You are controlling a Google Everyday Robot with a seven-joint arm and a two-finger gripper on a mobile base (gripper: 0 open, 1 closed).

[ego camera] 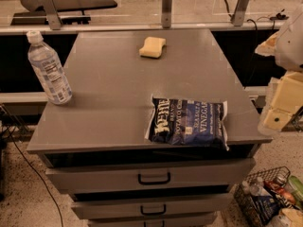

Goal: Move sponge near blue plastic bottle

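**Sponge at the back, bottle at the left edge**

My gripper [282, 104] hangs off the right side of the counter [109, 96], beyond its edge and above floor level, touching nothing that I can make out. It is wide open.

The sponge [152, 47] lies flat near the far edge of the counter, roughly midway across its width. The blue plastic bottle [49, 69] stands at the left edge, cap on, leaning a little to the left. The two are well apart, with bare grey surface between them.

A dark blue chip bag [188, 122] lies flat at the front right, its near edge just over the counter's lip. Below the top, drawers [154, 178] with black handles stand slightly open. A wire basket [246, 203] of bottles and packets sits on the floor at the lower right.
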